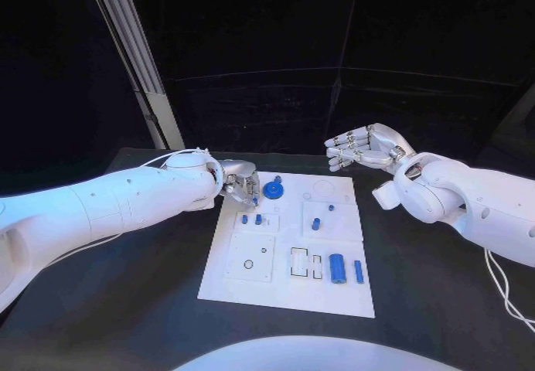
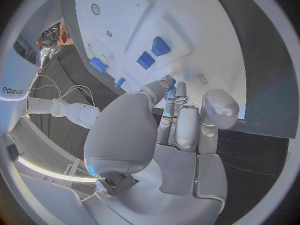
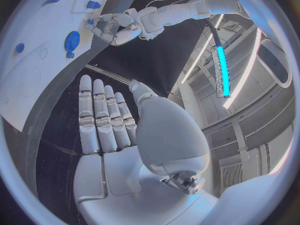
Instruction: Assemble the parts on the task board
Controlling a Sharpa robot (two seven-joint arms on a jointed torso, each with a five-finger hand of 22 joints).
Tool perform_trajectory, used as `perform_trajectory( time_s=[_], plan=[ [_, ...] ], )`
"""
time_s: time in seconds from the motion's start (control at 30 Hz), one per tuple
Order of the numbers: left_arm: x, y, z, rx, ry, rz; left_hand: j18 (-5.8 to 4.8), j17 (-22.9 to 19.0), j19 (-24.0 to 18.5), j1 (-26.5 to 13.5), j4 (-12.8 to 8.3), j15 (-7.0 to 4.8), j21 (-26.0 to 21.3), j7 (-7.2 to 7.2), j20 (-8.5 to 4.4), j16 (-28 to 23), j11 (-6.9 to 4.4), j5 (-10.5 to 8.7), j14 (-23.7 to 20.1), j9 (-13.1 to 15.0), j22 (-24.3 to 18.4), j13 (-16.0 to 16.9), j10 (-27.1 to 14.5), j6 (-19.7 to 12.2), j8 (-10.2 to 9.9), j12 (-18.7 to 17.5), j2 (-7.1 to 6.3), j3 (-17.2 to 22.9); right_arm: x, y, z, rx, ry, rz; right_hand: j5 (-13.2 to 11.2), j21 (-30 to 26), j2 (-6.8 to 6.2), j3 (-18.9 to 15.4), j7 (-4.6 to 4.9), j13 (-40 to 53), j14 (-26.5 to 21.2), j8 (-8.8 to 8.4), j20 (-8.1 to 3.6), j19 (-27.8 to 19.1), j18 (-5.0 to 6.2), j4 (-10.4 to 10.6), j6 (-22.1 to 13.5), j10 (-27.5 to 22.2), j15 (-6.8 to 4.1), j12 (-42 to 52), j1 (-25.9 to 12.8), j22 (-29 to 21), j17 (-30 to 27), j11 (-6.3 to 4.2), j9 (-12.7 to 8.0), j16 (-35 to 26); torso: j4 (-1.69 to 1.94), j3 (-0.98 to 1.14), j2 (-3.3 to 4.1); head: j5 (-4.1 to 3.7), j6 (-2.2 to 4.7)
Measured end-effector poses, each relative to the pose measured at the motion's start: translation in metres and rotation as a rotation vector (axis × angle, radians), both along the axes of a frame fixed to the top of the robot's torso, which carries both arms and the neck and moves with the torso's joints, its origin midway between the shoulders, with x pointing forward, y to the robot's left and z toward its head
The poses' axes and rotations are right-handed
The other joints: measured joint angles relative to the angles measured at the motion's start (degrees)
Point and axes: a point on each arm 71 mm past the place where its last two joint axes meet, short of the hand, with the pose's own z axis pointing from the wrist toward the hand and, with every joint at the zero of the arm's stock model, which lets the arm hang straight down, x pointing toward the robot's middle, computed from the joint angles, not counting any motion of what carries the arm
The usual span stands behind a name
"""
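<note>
- The tabletop (image 1: 134,309) is dark, and the board (image 1: 292,297) is laid flat at its middle with its long axis running away from the robot — presumably so that both arms reach it equally.
- The left robot hand (image 1: 237,188) is brought down over the board's far left corner, fingers curled downward toward the board surface. In the left wrist view its fingertips (image 2: 172,92) are seen close together just above the white plate; whether a small part is pinched between them cannot be told.
- The right robot hand (image 1: 359,147) is held off the board, above the tabletop beyond the far right corner, fingers slightly curled and close together, nothing in it — judged to be parked out of the way.
- A round gear-like part (image 1: 273,190) lies flat just beside the left fingertips, near the far edge.
- Two long cylinders (image 1: 337,268) lie in the near right area, side by side, long axes pointing along the board's length.
- Two small pegs (image 1: 251,219) are seen below the left robot hand, apparently upright; another short part (image 1: 315,224) lies mid-board.
</note>
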Motion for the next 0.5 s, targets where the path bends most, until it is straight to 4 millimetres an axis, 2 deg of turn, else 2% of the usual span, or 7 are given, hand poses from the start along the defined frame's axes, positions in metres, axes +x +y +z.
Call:
perform_trajectory(
  time_s=[0.5],
  plan=[
    [-0.0009,-0.0051,-0.0033,0.002,0.013,-0.009,0.01,-0.08,0.00,0.00,0.00,0.00,0.24,0.00,0.00,0.00,0.00,0.00,0.00,0.00,0.12,0.00,0.00,0.00,-0.21,0.00,0.00,0.00,0.0004,0.0010,-0.0003,0.000,0.000,0.001,0.00,0.00,0.00,0.00,0.00,0.00,0.00,0.00,0.00,0.00,0.00,0.00,0.00,0.00,0.00,0.00,0.00,0.01,0.01,0.00,0.00,0.00,-0.02,0.00,0.02,0.02,-0.04]
  ],
)
